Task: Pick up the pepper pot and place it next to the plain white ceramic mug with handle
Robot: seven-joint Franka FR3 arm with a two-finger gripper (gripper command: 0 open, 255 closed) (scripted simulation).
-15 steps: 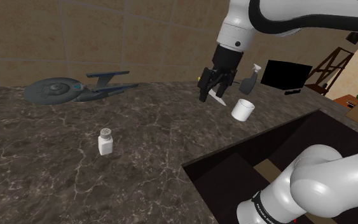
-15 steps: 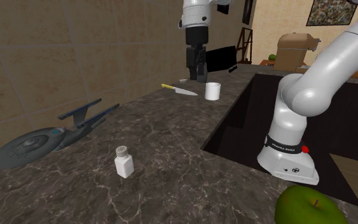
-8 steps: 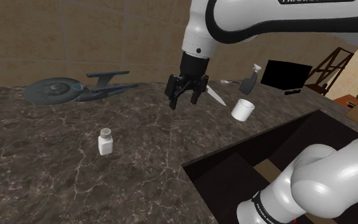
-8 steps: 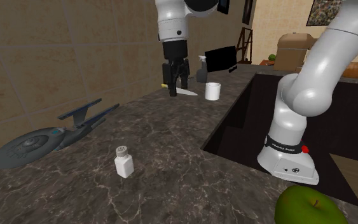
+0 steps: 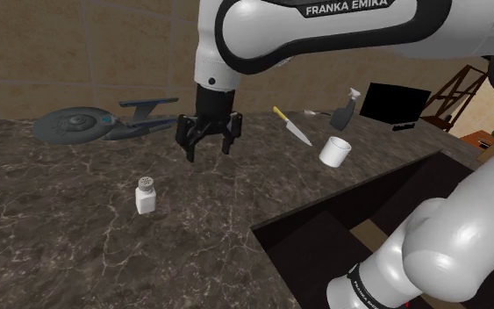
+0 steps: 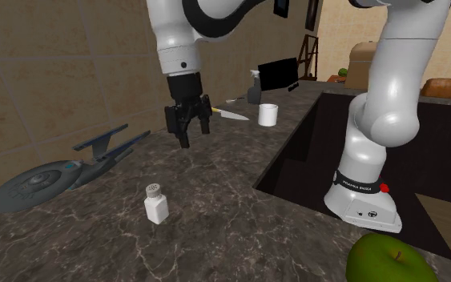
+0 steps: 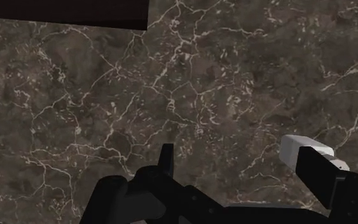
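Note:
The pepper pot point(image 5: 146, 195) is a small white shaker with a grey perforated cap, standing upright on the dark marble counter point(image 5: 69, 228). My gripper point(image 5: 208, 145) hangs open and empty above the counter, up and to the shoulder view's right of the pot and apart from it. The second exterior view has the gripper point(image 6: 195, 132) above and behind the pot point(image 6: 156, 204). In the wrist view the pot point(image 7: 301, 149) peeks out from behind one finger point(image 7: 323, 178). The plain white mug point(image 5: 334, 151) stands farther right, near the recess; it is also in the second exterior view point(image 6: 267, 114).
A yellow-handled knife point(image 5: 293, 127) lies between gripper and mug. A grey starship model point(image 5: 104, 123) sits at the back left. A spray bottle point(image 5: 343, 110) and a black monitor point(image 5: 396, 104) stand behind the mug. A dark recess point(image 5: 368, 228) holds the stand. A green apple point(image 6: 390, 258) lies nearby.
The arm swung from beside the mug to the shoulder view's left, past the knife, and now hangs nearer the pepper pot. The fingers stayed open. Pot and mug have not moved.

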